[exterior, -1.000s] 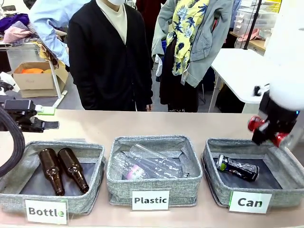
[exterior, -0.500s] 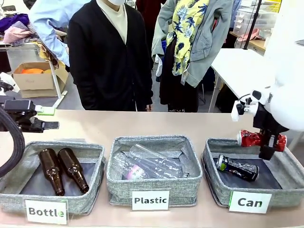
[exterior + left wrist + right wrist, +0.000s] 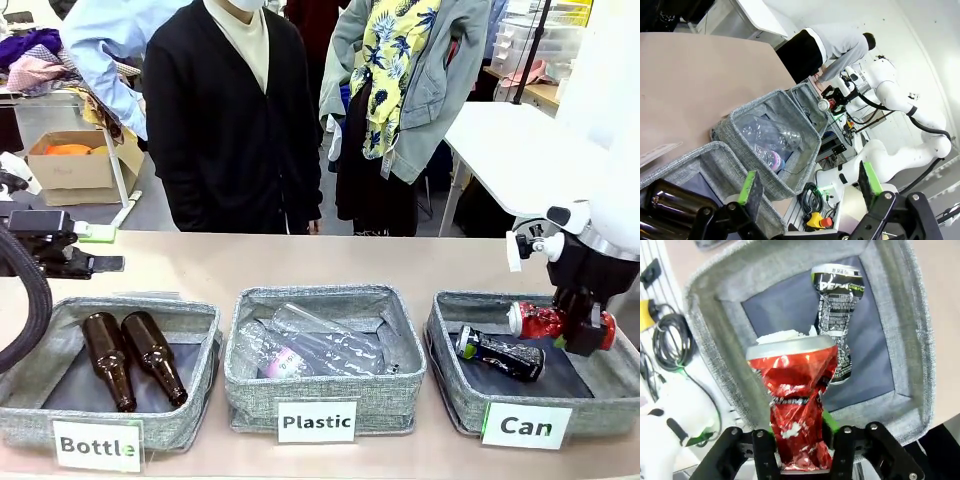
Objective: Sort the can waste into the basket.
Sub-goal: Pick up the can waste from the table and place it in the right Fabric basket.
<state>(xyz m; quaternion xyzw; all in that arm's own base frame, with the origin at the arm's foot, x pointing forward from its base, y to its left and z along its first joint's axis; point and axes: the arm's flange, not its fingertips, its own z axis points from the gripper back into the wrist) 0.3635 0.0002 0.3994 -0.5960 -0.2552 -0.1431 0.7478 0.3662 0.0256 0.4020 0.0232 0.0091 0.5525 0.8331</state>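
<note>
A: Where is the right claw [image 3: 578,327] now, and what does it hold?

B: It is clamped on the crushed red can [image 3: 795,390], the pads pressing its lower half. It hangs over the right part of the Can basket [image 3: 455,395], low, near the level of the rim. The black Pepsi can [image 3: 499,353] already lies on the dark floor of that basket, just to the left of the red one and lower.

A: What could go wrong from here?

B: I think the release is the risk. The red can is held across the claw, and its right end looks close to the right wall of the basket (from the front I cannot tell exactly how close). If the claw opens there, the can may strike the rim and tip out onto the worktop [image 3: 300,265]. It may also fall on the black can and bounce or roll, because both are light and dented.

A: And the left claw [image 3: 807,187]?

B: Its fingers stand apart, holding nothing, above the left side near the Bottle basket [image 3: 30,415]. It is well apart from the drop, so I see no danger from it.
</note>
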